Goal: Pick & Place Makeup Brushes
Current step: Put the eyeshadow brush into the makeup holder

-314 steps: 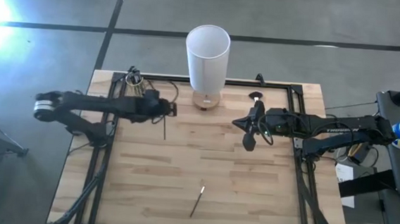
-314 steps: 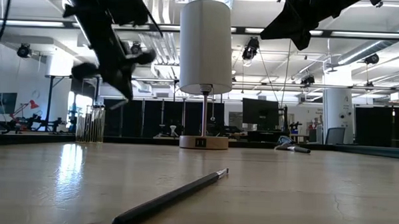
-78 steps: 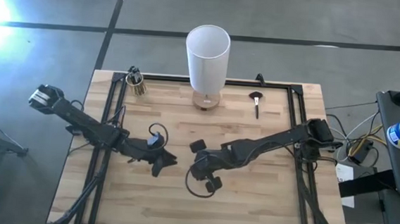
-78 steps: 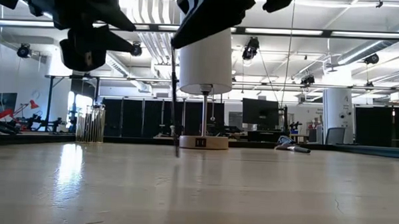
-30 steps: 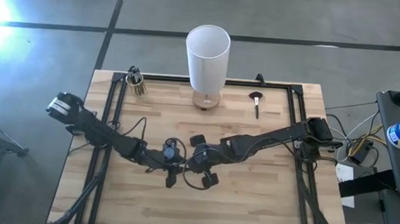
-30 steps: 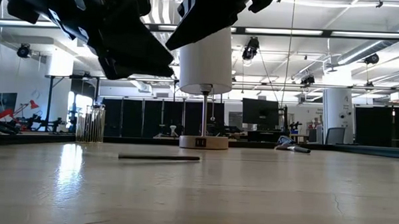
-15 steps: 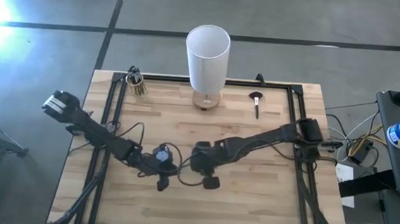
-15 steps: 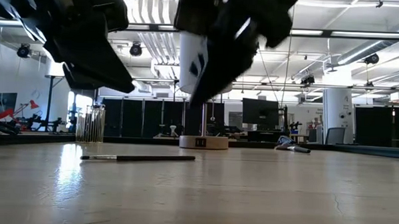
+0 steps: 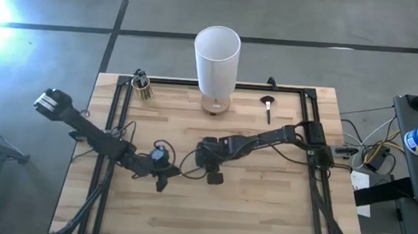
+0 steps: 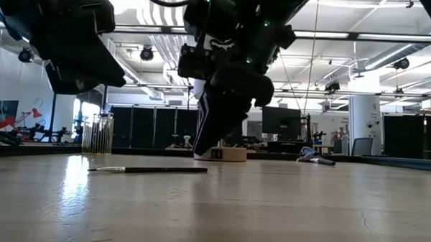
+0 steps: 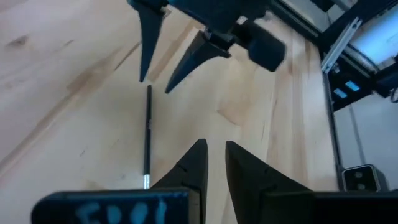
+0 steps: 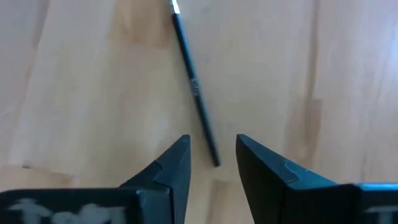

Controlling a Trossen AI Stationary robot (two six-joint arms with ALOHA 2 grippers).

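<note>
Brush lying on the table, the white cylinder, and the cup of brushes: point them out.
brush (image 12: 194, 87), right wrist view, mid-handle
white cylinder (image 9: 216, 55), high view, side wall
cup of brushes (image 9: 145, 92), high view, cup rim

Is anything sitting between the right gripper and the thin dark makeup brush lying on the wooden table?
Nothing visible. The thin dark makeup brush lies flat on the bare wooden table, just ahead of the open right gripper. The left gripper hangs beside the brush's pale-tipped far end, not across the path.

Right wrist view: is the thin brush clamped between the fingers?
No, the brush lies flat on the wood ahead of the open right gripper.
</note>
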